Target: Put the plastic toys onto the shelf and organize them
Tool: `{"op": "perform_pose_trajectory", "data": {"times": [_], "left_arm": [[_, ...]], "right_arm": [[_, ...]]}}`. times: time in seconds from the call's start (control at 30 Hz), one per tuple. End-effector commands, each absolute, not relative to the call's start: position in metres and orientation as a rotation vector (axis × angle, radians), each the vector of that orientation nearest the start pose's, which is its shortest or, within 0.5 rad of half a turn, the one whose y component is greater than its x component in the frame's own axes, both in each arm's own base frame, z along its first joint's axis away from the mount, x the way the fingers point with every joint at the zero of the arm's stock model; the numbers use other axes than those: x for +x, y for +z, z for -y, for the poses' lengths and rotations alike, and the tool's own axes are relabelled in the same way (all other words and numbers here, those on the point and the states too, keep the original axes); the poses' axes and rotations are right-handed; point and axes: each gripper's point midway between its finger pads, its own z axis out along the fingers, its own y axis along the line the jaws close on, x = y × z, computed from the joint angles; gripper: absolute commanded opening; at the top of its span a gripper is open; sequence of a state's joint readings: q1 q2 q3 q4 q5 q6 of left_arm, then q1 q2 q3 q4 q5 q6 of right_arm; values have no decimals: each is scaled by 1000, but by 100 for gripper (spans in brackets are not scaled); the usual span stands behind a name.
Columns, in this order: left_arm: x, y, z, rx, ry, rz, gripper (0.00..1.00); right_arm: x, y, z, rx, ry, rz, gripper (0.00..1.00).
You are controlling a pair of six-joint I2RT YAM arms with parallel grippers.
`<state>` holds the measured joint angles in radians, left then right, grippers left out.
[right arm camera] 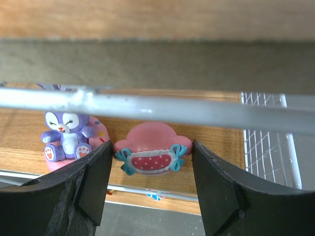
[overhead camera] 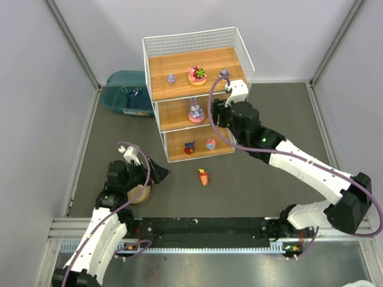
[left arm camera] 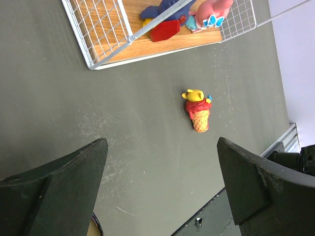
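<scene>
Right gripper [right arm camera: 152, 147] set inside middle tier of shelf [overhead camera: 179, 67], jaws closed on pink bow-trimmed toy [right arm camera: 151, 152]. Toy seated on board beside purple bunny [right arm camera: 64, 135], judged for tidy row. Left gripper [left arm camera: 162, 145] spread wide over surface [left arm camera: 74, 108], judged aimed at unshelved ice-cream-cone toy [left arm camera: 198, 112].

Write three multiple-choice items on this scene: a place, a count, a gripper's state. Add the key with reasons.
1. Where is the ice-cream cone toy? A) on the top board B) on the table before the shelf C) in a bin
2. How many toys stand on the bottom board? A) two B) four C) none
3. The left gripper is: A) open, empty B) shut on the cone toy C) shut on a bunny
1 B: it lies on the table, apart from the shelf. 2 A: a blue-and-red toy and a pink toy. 3 A: its fingers stand wide, nothing between.
</scene>
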<state>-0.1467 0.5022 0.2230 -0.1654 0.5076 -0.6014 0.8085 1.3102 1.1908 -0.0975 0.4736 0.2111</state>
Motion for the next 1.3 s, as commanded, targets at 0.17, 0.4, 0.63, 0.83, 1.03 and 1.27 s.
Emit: {"op": "perform_pose_trajectory", "data": {"times": [0.17, 0.4, 0.63, 0.83, 1.03, 1.27], "left_arm": [[209, 120, 138, -99, -966, -2044, 99], [209, 121, 138, -101, -967, -2042, 99], [209, 121, 138, -102, -968, -2042, 99], [209, 121, 138, -102, -968, -2040, 99], [209, 122, 138, -100, -969, -2036, 99], [209, 122, 138, -104, -970, -2039, 99]], "right_arm": [[350, 313, -252, -151, 317, -1740, 68], [350, 314, -253, -150, 321, -1738, 69], [345, 321, -253, -162, 355, -1720, 74], [336, 331, -254, -186, 400, -1689, 80], [328, 341, -249, -185, 424, -1671, 84], [312, 350, -249, -243, 487, -1656, 84]]}}
